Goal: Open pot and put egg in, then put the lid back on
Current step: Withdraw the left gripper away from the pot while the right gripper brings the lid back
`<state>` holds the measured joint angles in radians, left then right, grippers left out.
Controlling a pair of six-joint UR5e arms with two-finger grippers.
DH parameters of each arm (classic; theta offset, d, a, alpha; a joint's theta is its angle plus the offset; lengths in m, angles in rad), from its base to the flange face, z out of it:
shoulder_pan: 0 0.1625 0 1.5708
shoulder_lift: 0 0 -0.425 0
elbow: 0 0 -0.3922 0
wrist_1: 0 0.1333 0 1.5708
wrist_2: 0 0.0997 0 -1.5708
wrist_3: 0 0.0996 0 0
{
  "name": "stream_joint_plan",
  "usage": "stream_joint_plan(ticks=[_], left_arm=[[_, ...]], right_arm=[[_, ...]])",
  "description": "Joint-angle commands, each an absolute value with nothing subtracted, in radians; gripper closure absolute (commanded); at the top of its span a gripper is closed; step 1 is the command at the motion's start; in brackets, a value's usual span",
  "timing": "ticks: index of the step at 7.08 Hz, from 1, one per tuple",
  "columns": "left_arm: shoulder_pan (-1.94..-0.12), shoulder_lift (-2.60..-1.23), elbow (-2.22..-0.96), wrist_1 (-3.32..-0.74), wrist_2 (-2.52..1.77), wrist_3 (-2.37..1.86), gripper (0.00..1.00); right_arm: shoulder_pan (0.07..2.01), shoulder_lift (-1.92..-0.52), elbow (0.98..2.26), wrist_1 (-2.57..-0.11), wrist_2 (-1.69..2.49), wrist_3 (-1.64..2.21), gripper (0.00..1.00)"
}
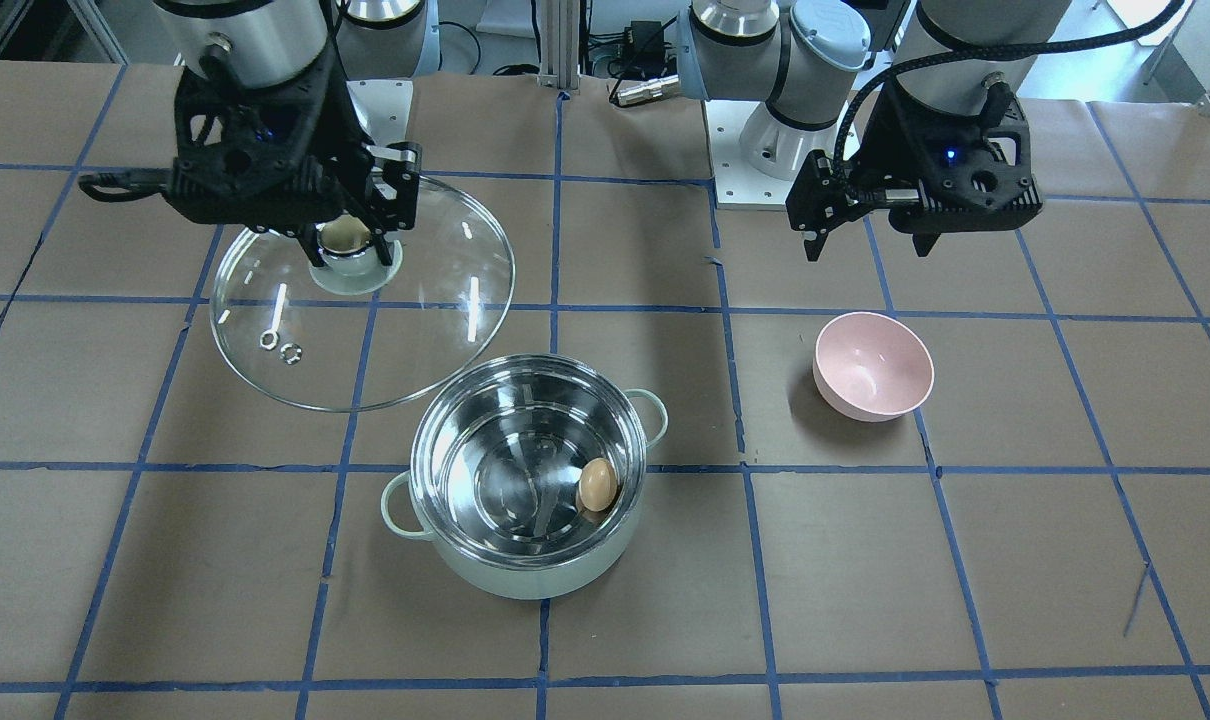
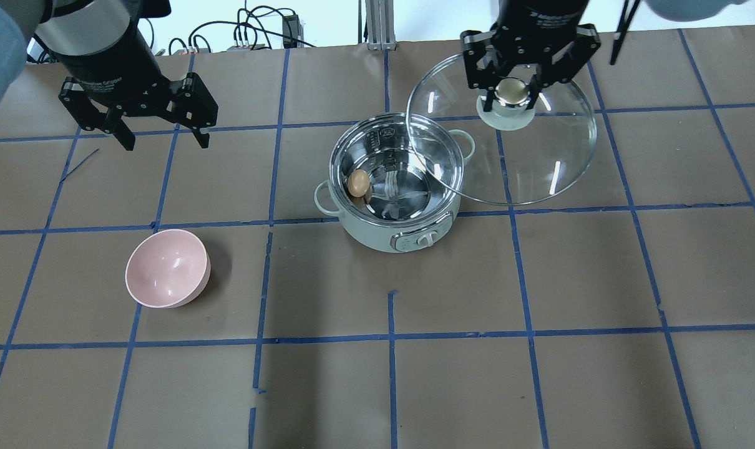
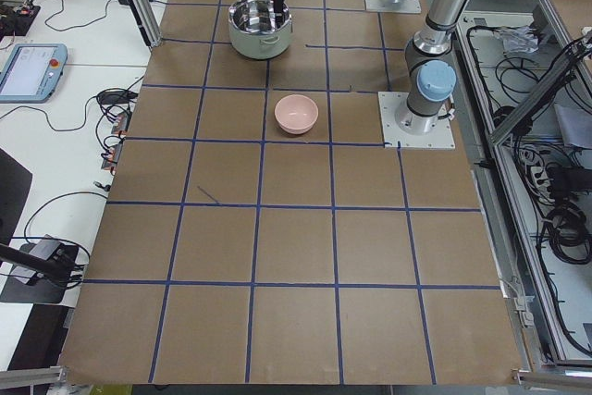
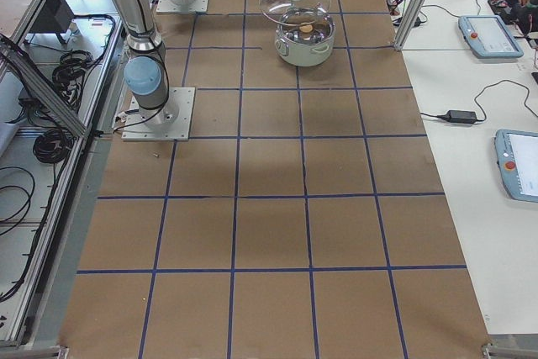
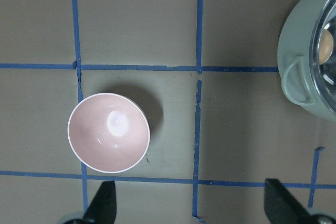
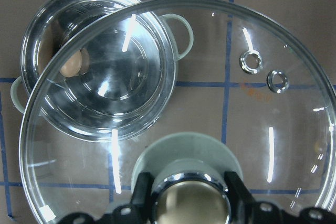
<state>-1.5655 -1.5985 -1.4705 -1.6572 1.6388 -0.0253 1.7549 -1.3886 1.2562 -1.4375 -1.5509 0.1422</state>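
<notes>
The mint-green pot (image 2: 377,234) stands open near the table's middle and also shows in the front view (image 1: 525,570). The tan egg (image 2: 358,183) lies inside it on the steel bottom, against the wall (image 1: 597,484). My right gripper (image 2: 513,92) is shut on the cream-topped knob of the clear glass lid (image 2: 540,168). It holds the lid in the air, beside the pot and overlapping its rim from above (image 6: 262,103). My left gripper (image 2: 162,140) is open and empty, high above the table, well away from the pot.
A pink bowl (image 2: 167,268) stands empty on the paper, below the left gripper (image 5: 108,132). Blue tape lines cross the brown table cover. The arm bases on white plates (image 1: 755,180) stand at the robot's edge of the table.
</notes>
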Motion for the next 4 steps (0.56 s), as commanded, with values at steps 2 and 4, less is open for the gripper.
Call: stream_joint_plan(ticks=[2, 4], left_arm=[[-1.56, -1.571, -1.471, -1.637, 1.609, -0.034, 0.0], [-1.514, -1.56, -1.473, -1.64, 1.574, -0.034, 0.0]], right_arm=[[1.857, -1.171, 1.223, -1.639, -1.549, 0.276, 0.93], [1.903, -1.097, 1.232, -1.738, -1.552, 0.376, 0.93]])
